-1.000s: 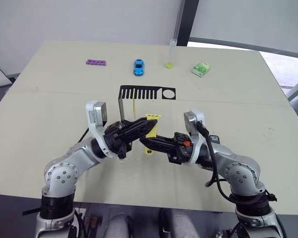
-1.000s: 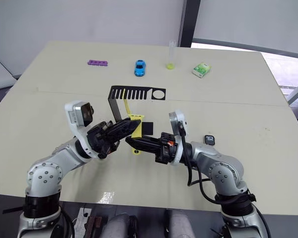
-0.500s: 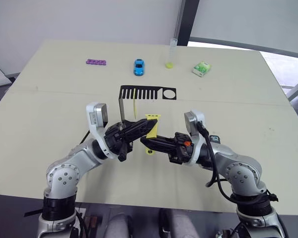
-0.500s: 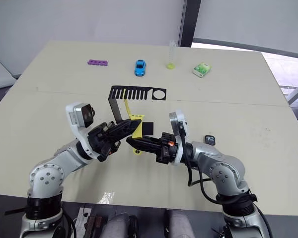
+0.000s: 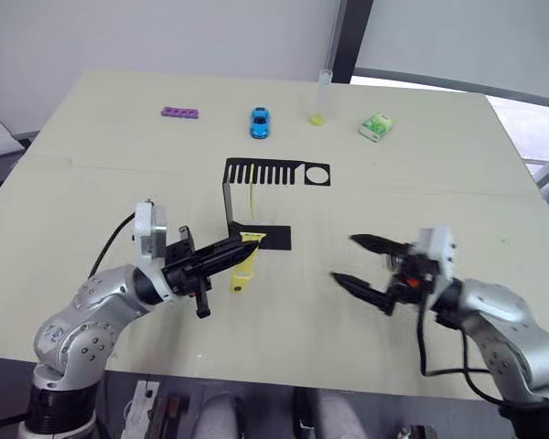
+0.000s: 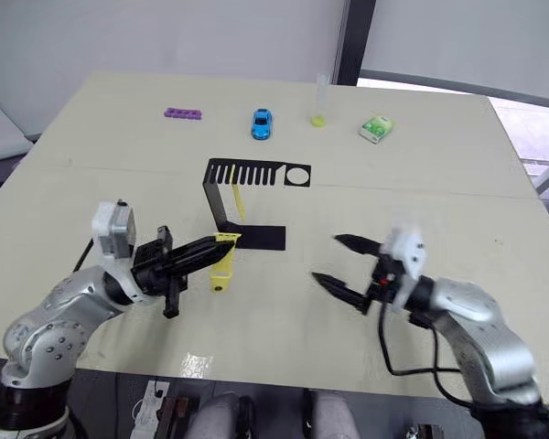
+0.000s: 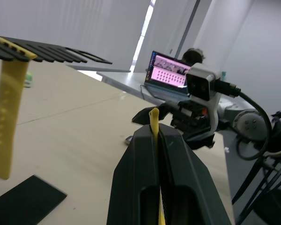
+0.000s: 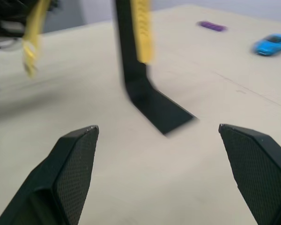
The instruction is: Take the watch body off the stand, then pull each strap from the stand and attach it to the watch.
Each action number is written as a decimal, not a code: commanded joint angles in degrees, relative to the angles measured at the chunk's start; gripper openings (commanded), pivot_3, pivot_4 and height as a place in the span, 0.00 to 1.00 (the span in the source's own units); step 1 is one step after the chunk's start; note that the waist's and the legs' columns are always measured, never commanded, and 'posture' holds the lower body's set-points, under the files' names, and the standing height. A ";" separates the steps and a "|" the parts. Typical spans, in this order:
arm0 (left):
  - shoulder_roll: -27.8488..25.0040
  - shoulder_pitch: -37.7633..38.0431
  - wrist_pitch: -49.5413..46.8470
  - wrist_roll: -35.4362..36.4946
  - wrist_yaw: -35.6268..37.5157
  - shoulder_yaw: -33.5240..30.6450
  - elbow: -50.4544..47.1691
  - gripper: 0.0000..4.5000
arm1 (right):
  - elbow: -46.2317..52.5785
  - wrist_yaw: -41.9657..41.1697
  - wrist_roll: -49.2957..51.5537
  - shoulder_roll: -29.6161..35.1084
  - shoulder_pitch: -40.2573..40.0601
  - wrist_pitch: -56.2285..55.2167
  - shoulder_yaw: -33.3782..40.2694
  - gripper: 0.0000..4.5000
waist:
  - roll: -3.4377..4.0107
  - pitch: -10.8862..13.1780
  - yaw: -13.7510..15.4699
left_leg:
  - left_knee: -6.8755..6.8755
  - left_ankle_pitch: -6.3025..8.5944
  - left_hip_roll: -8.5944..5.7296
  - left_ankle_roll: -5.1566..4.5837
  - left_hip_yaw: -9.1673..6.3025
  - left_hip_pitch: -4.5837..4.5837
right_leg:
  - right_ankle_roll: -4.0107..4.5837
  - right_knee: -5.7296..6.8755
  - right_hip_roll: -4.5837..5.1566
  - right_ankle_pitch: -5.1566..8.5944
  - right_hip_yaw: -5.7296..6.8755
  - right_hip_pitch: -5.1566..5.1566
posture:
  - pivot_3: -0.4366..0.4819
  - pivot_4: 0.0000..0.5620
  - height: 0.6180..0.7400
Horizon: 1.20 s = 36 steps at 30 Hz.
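left eye view: one yellow strap [image 5: 242,268] is pinched in the left gripper [image 5: 244,247].
right gripper [image 5: 356,262] fingers are spread, empty; second strap [image 5: 252,188] is hung on the stand [image 5: 273,174].

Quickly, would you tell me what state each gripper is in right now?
Left gripper: shut on a yellow strap, just in front of the stand.
Right gripper: open, holding nothing.
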<state>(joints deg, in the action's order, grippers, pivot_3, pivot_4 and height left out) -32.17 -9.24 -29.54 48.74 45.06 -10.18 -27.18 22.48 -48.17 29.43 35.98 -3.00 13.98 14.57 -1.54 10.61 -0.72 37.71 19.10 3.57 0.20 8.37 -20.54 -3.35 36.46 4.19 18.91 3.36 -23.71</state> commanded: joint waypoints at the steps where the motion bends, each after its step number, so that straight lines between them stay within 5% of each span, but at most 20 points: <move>1: -0.77 0.30 5.71 -4.76 2.13 -0.48 -0.22 0.00 | -1.50 3.82 -3.38 -0.84 -4.63 -7.04 9.59 0.98 | 0.01 0.00 0.37 | 0.01 0.00 0.00 0.00 0.02 0.01 | -0.03 -0.01 0.00 -0.02 -0.02 0.00 | 0.48 0.27 1.00; 7: -2.64 6.55 13.89 -12.76 4.77 -2.94 3.86 0.00 | -9.14 8.57 -7.99 -6.38 -17.36 -15.93 20.89 0.98 | 0.08 -0.03 0.55 | -0.32 -0.03 0.01 0.07 0.11 0.36 | 0.01 0.04 -0.04 -0.01 -0.20 0.13 | 0.48 0.27 1.00; 15: -4.04 9.55 17.27 -14.50 5.37 -6.91 7.04 0.00 | -12.63 8.49 -6.22 -8.90 -23.43 -17.59 23.12 0.98 | 0.16 0.01 -0.58 | -0.48 -0.04 0.01 0.07 0.14 0.39 | 0.05 0.04 0.00 0.01 -0.26 0.13 | 0.48 0.27 1.00; 28: -4.48 9.13 14.77 -12.97 6.54 -1.10 0.19 0.00 | 9.05 25.14 -4.57 -12.47 -11.88 8.85 5.99 0.98 | 0.22 0.00 -0.75 | -0.47 -0.16 -0.01 0.20 0.06 0.41 | 0.12 0.41 0.03 0.05 -0.28 0.01 | 0.48 0.27 1.00; 36: -3.45 7.25 12.25 -13.02 4.78 3.40 -3.96 0.00 | 7.71 35.97 -10.04 -14.17 -1.97 19.62 0.24 0.98 | 0.22 0.00 -0.91 | -0.39 -0.16 -0.03 0.18 0.08 0.35 | 0.12 0.43 0.02 0.05 -0.28 -0.02 | 0.48 0.27 1.00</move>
<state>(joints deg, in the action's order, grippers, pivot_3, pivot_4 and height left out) -35.93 -1.53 -17.18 34.77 50.26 -7.04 -29.11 29.51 -14.53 21.04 21.90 -5.34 32.92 14.92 -1.33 10.61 -1.63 37.32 18.92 3.54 0.39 8.45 -20.18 -3.23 36.89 4.19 18.96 3.08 -23.73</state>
